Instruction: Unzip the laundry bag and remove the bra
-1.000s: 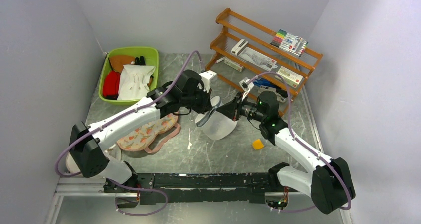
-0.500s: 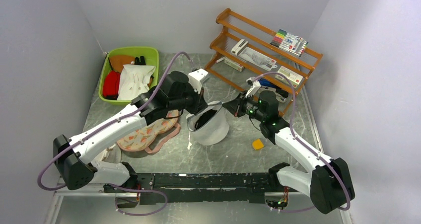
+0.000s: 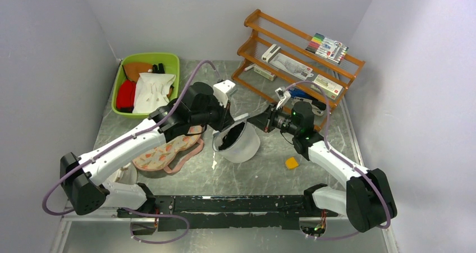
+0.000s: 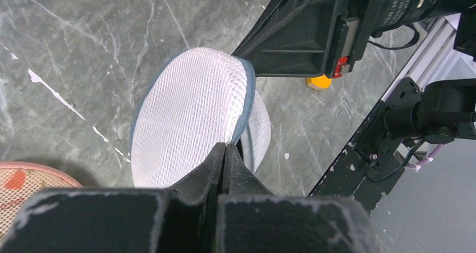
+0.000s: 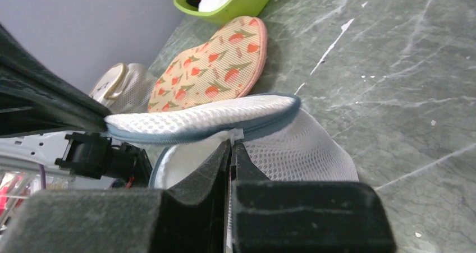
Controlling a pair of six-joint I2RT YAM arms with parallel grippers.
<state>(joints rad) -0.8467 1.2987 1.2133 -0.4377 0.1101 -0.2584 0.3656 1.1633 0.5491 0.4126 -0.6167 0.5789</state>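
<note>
We see the laundry bag at the middle of the tabletop, its upper half tipped up and the zipper partly undone. The left jaws are pinched tight on its dark rim. The right jaws are clamped on the rim opposite, at a small white tab. The black bra shows inside the opening.

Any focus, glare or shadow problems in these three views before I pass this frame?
Top external: evenly lit and sharp, with soft shadows and no glare on the table. Left wrist: the left gripper is blurred up close, the laundry bag mesh crisp. Right wrist: the right gripper likewise soft, the floral pad behind fairly clear.
</note>
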